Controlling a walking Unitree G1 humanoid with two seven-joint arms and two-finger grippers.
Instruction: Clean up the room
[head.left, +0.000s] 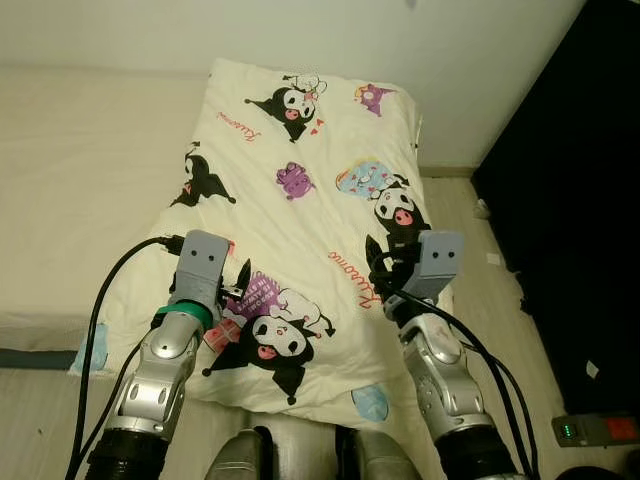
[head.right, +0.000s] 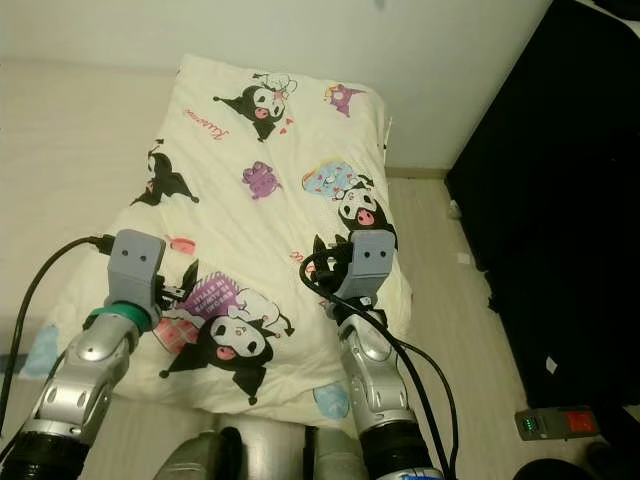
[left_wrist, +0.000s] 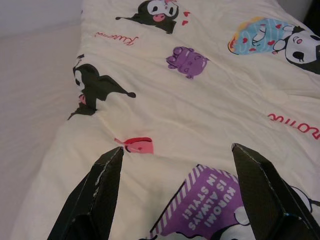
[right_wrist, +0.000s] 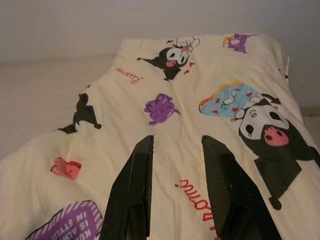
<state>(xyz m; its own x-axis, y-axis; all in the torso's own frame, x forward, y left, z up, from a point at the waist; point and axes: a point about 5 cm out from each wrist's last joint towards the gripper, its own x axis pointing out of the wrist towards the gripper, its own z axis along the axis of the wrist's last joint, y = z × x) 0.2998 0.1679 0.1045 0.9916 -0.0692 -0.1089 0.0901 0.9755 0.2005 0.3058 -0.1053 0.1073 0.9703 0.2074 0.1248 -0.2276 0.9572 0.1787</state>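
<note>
A cream quilt (head.left: 300, 200) printed with black-and-white cartoon figures lies spread along the right side of the bed, its near edge hanging over the bed's end. My left gripper (head.left: 238, 283) hovers low over the quilt's near left part, above a purple printed label (left_wrist: 210, 200). It is open wide (left_wrist: 177, 150) and holds nothing. My right gripper (head.left: 385, 268) hangs over the near right part of the quilt, close to its right edge. Its fingers (right_wrist: 135, 175) stand a little apart with only quilt showing between them.
The bare pale mattress (head.left: 80, 180) stretches to the left of the quilt. A white wall (head.left: 300, 30) runs behind the bed. A strip of light floor (head.left: 480, 230) and a tall dark surface (head.left: 570, 200) lie to the right. A grey device (head.left: 595, 430) with a green light sits on the floor.
</note>
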